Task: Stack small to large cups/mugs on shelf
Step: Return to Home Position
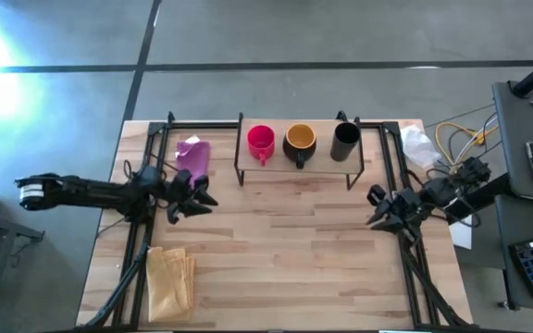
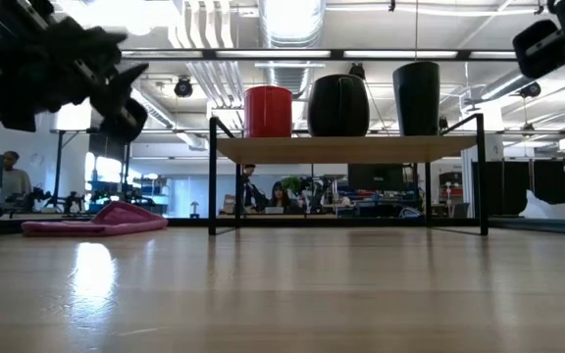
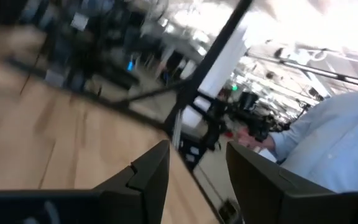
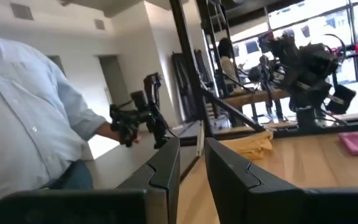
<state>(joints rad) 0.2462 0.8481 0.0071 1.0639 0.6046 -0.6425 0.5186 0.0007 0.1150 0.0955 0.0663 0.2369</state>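
Three cups stand in a row on the low wooden shelf (image 1: 364, 159) (image 2: 346, 148) at the table's far side. They are a red mug (image 1: 260, 141) (image 2: 268, 111), a dark mug with a yellow-orange inside (image 1: 300, 142) (image 2: 338, 105), and a tall black cup (image 1: 345, 141) (image 2: 416, 98). Each rests upright on its base. My left gripper (image 1: 207, 197) (image 3: 197, 168) hovers open over the table's left part, in front of the shelf's left end. My right gripper (image 1: 374, 207) (image 4: 192, 165) hovers open near the table's right edge. Both hold nothing.
A pink cloth (image 1: 193, 155) (image 2: 96, 220) lies left of the shelf, and a folded yellow cloth (image 1: 169, 277) (image 4: 250, 142) lies at the near left. White crumpled material (image 1: 417, 143) sits at the far right corner. A person in a light shirt (image 4: 30, 112) (image 3: 328, 143) stands at the table's near side.
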